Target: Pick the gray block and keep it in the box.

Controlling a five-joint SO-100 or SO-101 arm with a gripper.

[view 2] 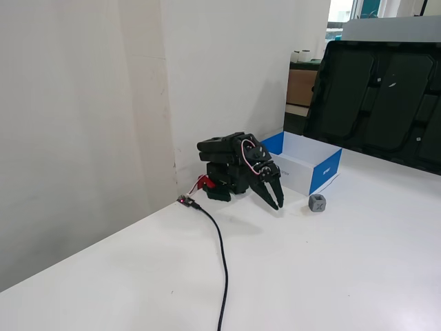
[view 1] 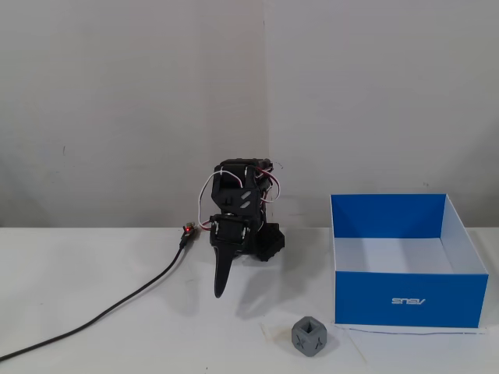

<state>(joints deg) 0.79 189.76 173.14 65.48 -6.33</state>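
The gray block (view 1: 310, 336) is a small dark cube with cut corners and X marks. It sits on the white table just off the front left corner of the box, and it also shows in the other fixed view (view 2: 317, 203). The box (view 1: 409, 300) has blue walls and a white inside; it stands at the right and nothing shows inside it (view 2: 325, 172). The black arm is folded low against the wall. My gripper (view 1: 221, 290) points down at the table, shut and empty, left of and behind the block, clearly apart from it (view 2: 278, 204).
A black cable (view 1: 101, 312) runs from the arm's base across the table to the front left (view 2: 220, 262). A white wall stands right behind the arm. A large black panel (view 2: 379, 89) leans behind the box.
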